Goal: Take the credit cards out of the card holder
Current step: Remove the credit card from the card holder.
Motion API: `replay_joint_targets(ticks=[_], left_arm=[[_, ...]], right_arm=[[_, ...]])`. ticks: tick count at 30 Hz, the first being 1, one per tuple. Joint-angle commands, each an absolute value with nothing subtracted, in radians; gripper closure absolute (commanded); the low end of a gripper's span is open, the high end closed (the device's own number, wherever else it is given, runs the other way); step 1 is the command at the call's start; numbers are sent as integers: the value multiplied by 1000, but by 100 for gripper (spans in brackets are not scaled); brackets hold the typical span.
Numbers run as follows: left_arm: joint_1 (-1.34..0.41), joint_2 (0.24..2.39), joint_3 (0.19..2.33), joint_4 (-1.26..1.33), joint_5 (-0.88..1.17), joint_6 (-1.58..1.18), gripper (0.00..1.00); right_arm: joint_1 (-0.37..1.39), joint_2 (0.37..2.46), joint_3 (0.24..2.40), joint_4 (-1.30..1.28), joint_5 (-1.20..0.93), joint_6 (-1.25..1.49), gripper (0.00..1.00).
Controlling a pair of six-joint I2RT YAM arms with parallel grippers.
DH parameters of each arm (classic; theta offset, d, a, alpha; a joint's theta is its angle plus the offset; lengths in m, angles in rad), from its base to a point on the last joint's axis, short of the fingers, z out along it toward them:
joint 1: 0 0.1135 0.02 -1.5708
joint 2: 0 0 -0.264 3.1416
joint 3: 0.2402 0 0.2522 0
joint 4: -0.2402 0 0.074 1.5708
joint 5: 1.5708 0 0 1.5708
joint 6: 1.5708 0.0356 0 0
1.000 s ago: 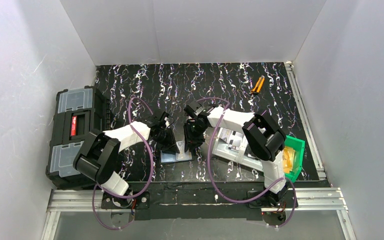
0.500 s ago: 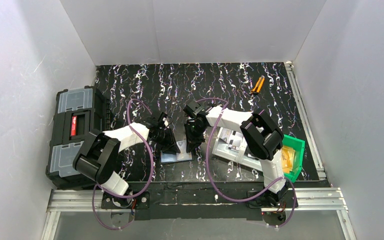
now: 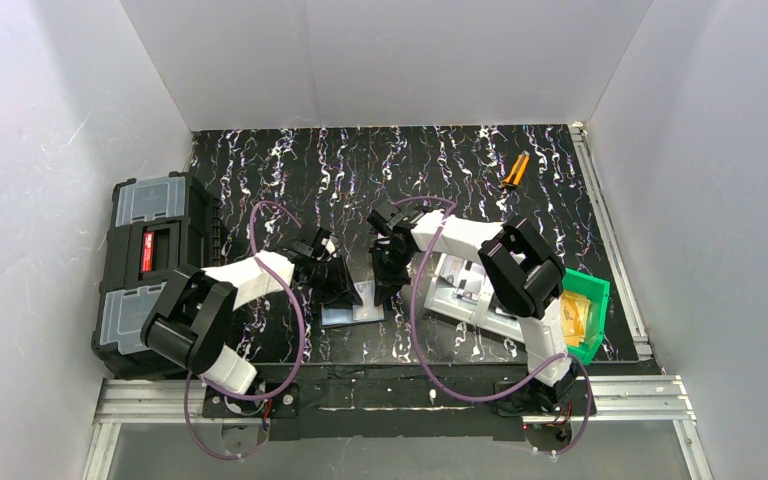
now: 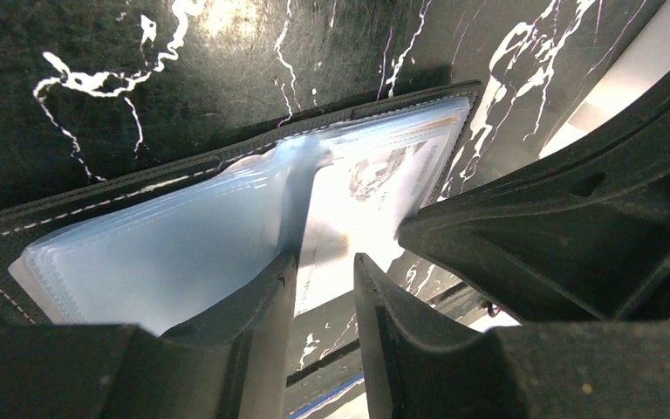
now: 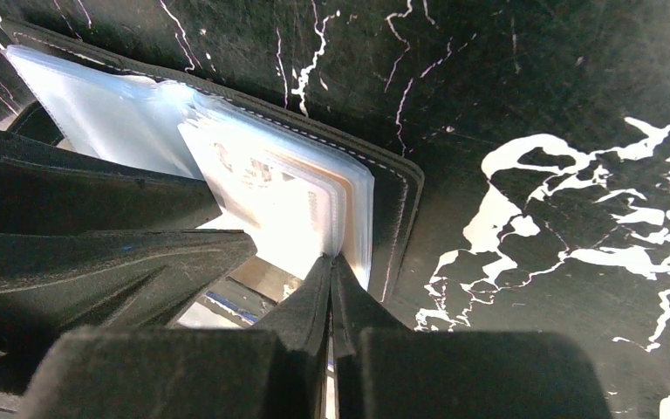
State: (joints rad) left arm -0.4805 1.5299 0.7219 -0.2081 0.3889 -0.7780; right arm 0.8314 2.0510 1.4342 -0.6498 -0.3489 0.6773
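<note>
Card holder [image 3: 353,313] lay open, pockets up, on the black marbled desk [image 3: 440,170], near its front edge and between the two arms. Credit cards [image 5: 270,201] sat inside the clear pockets of the right half; one showed pale print, and an orange-tan edge lay beneath it.

Left end effector [image 4: 323,262] was low over the holder's fold. Its fingers [image 4: 270,297] were slightly spread, with a lifted clear pocket leaf [image 4: 301,170] rising toward the gap.

Right end effector [image 5: 331,262] was pressed together, tips at the near edge of the card stack. Could not tell whether a card was caught between them.

Black toolbox [image 3: 150,270] stood at the desk's left edge.
</note>
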Motion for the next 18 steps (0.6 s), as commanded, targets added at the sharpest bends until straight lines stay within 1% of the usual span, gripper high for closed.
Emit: replay_joint_targets(ticks=[1,3,6,11,14,15,18], left_arm=[[-486,1567,661,-156,396,-774,70],[-486,1569,652,-119,420,-791,73],[-486,1563,641,-81,449,-813,80],[-481,1520,631,-71,463,-838,89],[-472,1495,627,-87,460,-842,98],[-468,1488,625,-92,460,-841,100],[-460,1470,621,-103,457,-838,100]], right_arm=[[843,2128,1434,-671,-287,662,97],[847,2132,1442,-674,-290,662,98],[848,2139,1448,-678,-288,659,99],[848,2152,1446,-681,-281,660,99],[847,2155,1441,-680,-274,660,99],[846,2157,1439,-681,-271,662,99],[842,2160,1434,-683,-268,664,99]])
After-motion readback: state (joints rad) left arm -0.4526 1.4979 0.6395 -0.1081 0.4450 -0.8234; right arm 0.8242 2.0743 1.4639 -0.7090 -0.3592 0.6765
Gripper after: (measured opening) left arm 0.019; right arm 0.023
